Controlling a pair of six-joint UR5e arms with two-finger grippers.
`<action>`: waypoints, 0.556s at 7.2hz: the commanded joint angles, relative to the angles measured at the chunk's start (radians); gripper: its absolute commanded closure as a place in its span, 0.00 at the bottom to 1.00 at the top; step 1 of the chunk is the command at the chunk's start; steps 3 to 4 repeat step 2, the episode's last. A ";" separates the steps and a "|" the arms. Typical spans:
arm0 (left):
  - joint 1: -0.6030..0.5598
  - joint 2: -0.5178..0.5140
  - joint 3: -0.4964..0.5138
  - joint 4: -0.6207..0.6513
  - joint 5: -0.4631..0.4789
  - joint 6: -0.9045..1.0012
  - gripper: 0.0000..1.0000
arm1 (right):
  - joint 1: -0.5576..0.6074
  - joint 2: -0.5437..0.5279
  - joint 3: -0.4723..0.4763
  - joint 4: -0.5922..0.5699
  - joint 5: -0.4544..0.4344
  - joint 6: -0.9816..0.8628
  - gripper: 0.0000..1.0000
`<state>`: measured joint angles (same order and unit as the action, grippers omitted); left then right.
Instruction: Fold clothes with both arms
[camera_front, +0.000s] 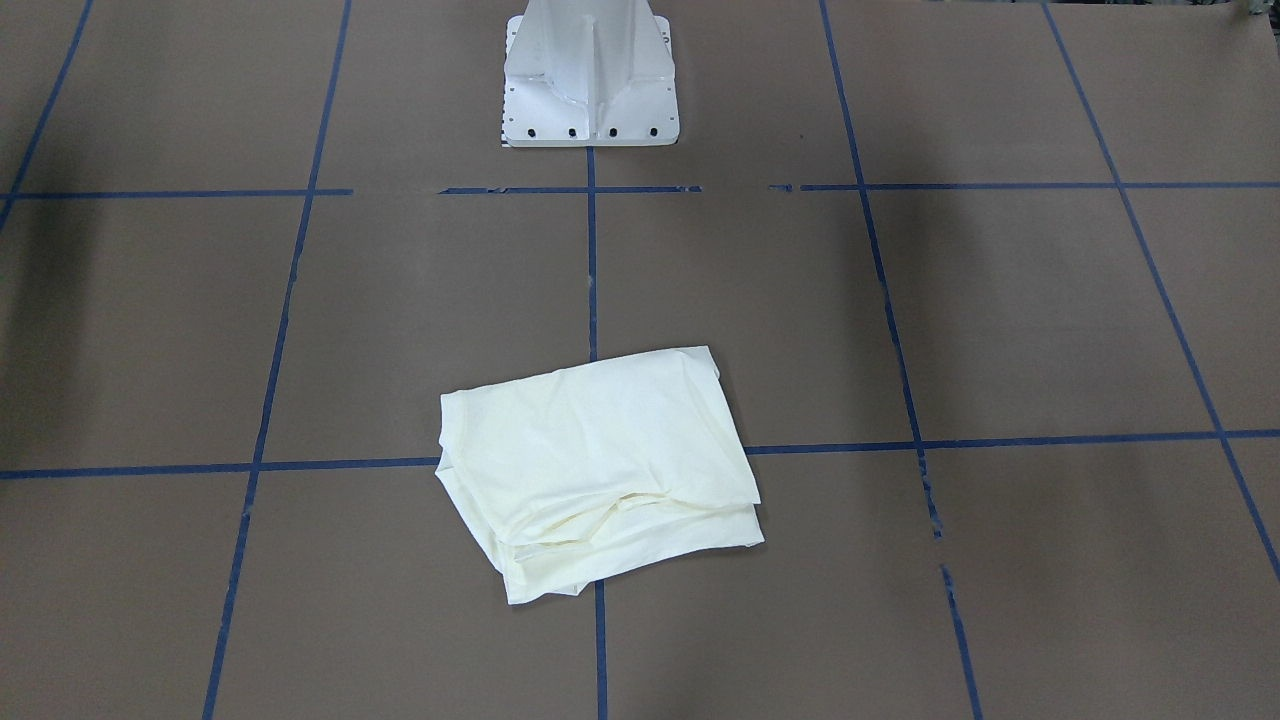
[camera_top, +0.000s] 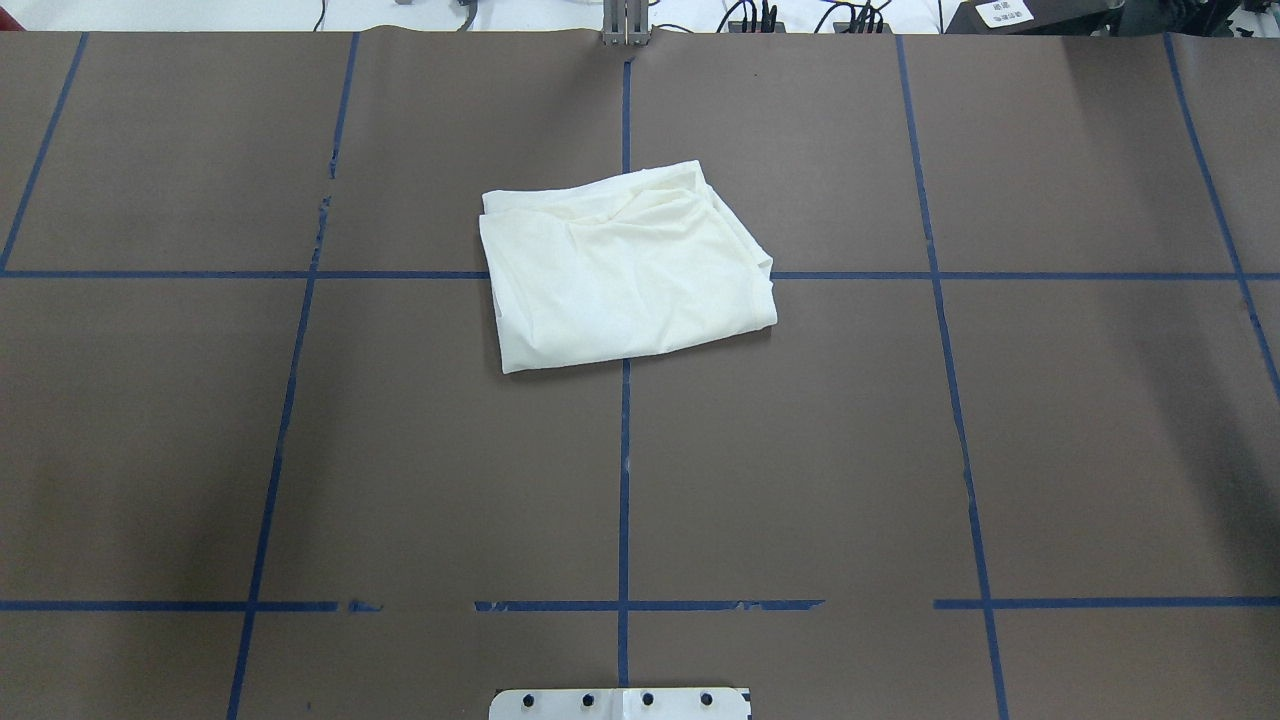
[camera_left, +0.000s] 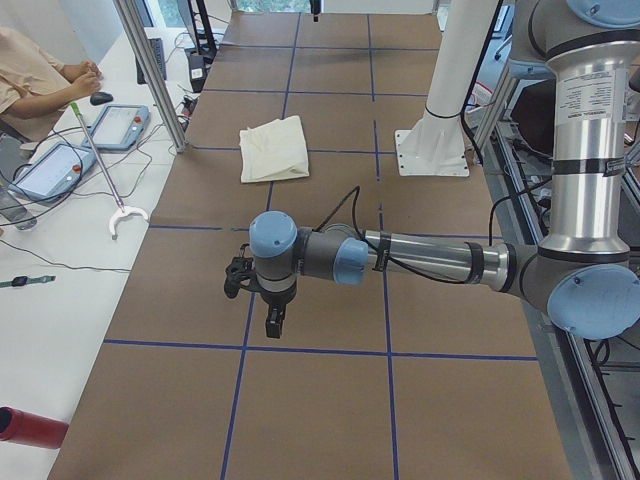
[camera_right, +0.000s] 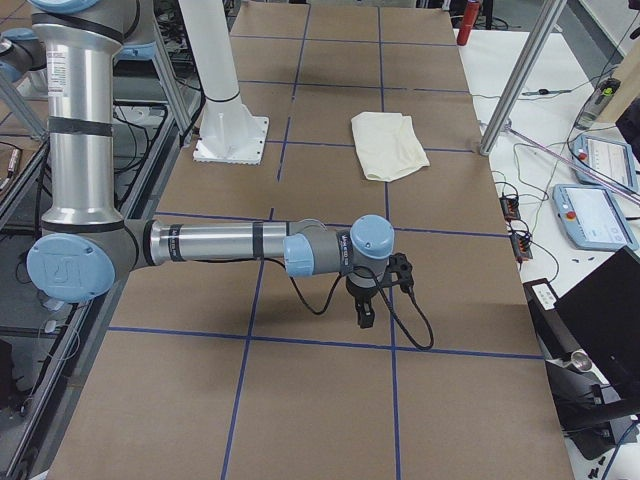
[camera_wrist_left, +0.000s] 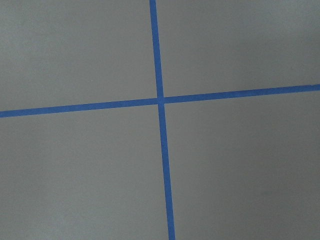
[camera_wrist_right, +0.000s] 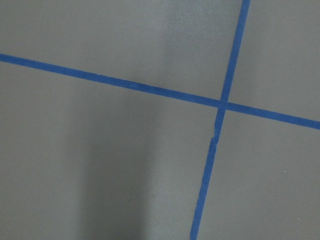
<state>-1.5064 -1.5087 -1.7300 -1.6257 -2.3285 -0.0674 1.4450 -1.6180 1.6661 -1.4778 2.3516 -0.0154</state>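
Observation:
The clothes (camera_front: 600, 470) are one cream-white shirt lying folded into a rough rectangle at the table's middle, across a blue tape crossing; no print shows. The shirt also shows in the overhead view (camera_top: 625, 270) and both side views (camera_left: 273, 148) (camera_right: 388, 145). Nothing holds it. The left arm (camera_left: 420, 260) stretches low over the table's left end, and its gripper (camera_left: 275, 322) points down, far from the shirt. At the other end the right arm (camera_right: 220, 245) mirrors it, gripper (camera_right: 365, 318) pointing down. I cannot tell whether either gripper is open or shut. Both wrist views show only brown table and blue tape.
The white pedestal base (camera_front: 590, 80) stands at the robot's side of the table. A person's arm (camera_left: 40, 75), control tablets (camera_left: 118, 125), a hooked stick (camera_left: 100, 160) and a red cylinder (camera_left: 30, 428) are on the side bench. Metal posts (camera_right: 515, 80) rise at the table's edge.

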 joint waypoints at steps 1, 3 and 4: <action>0.000 0.002 0.000 0.001 0.000 0.000 0.00 | 0.000 0.004 0.001 0.001 0.000 0.000 0.00; 0.000 0.002 0.000 0.001 0.000 -0.002 0.00 | 0.000 0.004 0.004 0.001 0.000 0.000 0.00; 0.000 0.002 0.000 0.001 0.000 -0.002 0.00 | 0.000 0.004 0.004 0.001 0.000 0.000 0.00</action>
